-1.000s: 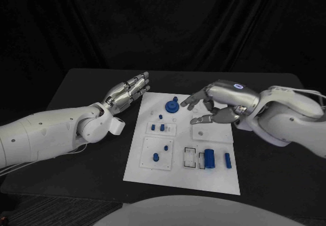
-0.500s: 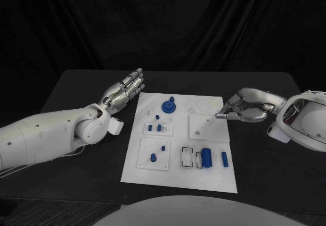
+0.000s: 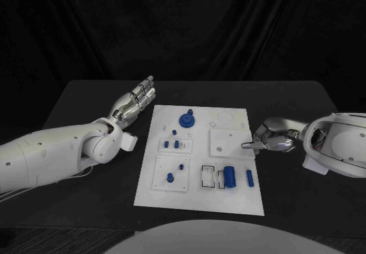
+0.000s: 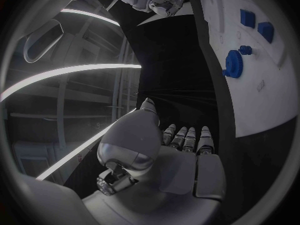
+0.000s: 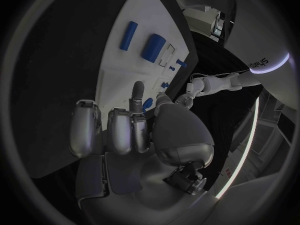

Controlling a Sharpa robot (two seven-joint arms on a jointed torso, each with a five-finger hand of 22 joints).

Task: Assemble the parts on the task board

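The white task board lies in the middle of the black table. A blue gear stands near its far edge, with small blue pegs just below it. On the near right of the board a thick blue cylinder lies beside a thin blue bar. My left hand hovers flat beside the board's far left corner, fingers stretched out, holding nothing. My right hand sits at the board's right edge with fingers curled in and nothing in them. The right wrist view shows that hand, the cylinder and the bar.
A square inset plate lies on the board just left of my right hand. Another inset plate at the near left carries two blue pegs. In the left wrist view the gear stands on the board ahead of my left hand.
My right hand has drawn back from over the board's far middle to its right edge and curled its fingers. My left hand has shifted slightly farther away.
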